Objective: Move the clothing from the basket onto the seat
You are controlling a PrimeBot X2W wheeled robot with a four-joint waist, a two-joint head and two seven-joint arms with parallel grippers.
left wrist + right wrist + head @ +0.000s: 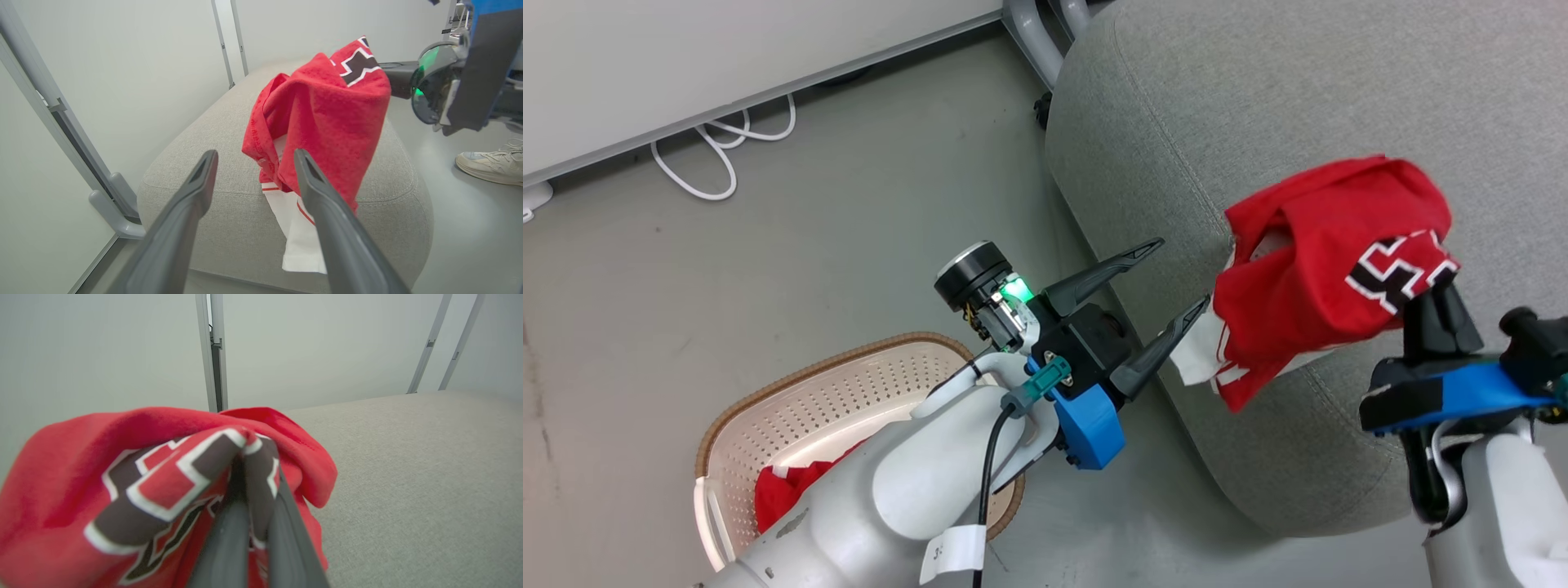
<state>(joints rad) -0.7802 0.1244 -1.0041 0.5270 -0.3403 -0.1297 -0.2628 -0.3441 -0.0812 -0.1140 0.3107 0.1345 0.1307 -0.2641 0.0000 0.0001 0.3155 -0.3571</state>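
A grey floor [809,245] is stretching below a pale wall [686,65], with a white cable [719,155] lying looped at its foot and a person's shoe [490,161] standing at the right. The grey seat [1258,98] is sitting far right. The jersey [1323,278] is hanging over the seat's near edge, its long axis running from the lettered end, pinched in the clenched right tool [1433,298], down-left to the white trim. The left tool [1183,271] is hovering released, empty, just beside that trim. The basket [849,351], near left, is holding a red garment [784,490] with a bit of white.
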